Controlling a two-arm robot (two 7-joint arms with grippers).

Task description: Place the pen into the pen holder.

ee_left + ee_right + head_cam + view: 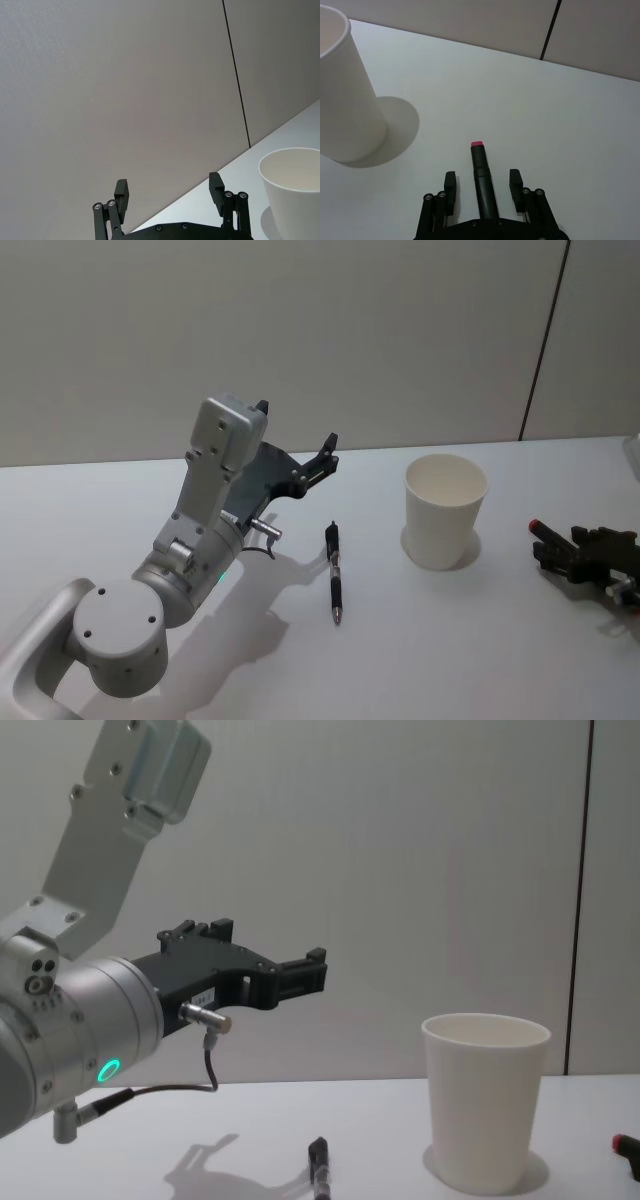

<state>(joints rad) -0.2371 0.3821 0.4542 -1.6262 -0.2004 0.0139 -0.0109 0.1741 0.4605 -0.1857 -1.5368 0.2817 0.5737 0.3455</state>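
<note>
So the pen (334, 572) lies flat on the tabletop (420, 660), closest to me, long axis running near-to-far, tip toward me afaict. My right end effector (482, 175) is parked at the right edge, fingers apart w/ a red-tipped black stick (479, 155) lying between them, not squeezed. My left end effector (168, 182) is way nearer the pen. It hangs raised just left of it, fingers apart, aimed at the wall, so imo it needs to tip down & rightward. The cup (445, 510) stands upright right of the pen.
</note>
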